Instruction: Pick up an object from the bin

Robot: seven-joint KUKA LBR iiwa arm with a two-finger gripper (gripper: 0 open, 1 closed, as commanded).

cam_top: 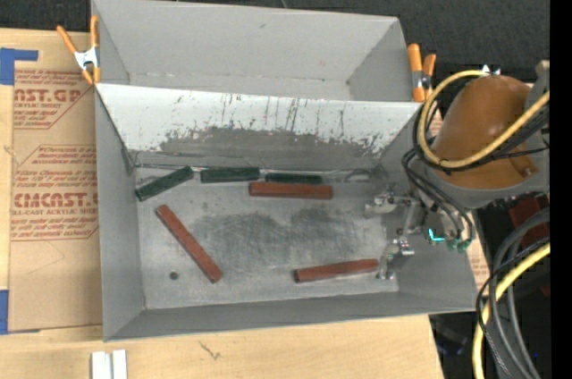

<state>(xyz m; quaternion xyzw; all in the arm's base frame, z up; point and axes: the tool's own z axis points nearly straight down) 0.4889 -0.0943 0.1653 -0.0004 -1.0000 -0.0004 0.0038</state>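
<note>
Here, the gripper [390,234] hangs low at the right side of the grey metal bin [268,307], its two fingers [381,205] standing apart with nothing between them. The landmark is the front reddish-brown bar [337,272], lying nearly level on the bin floor; its right end sits just beside the nearer finger, and whether they touch cannot be told. Well to the left of this bar a second reddish-brown bar [188,242] lies slantwise. Behind the landmark, near the back wall, a third reddish-brown bar [290,189] lies beside a row of three dark green bars [230,175].
</note>
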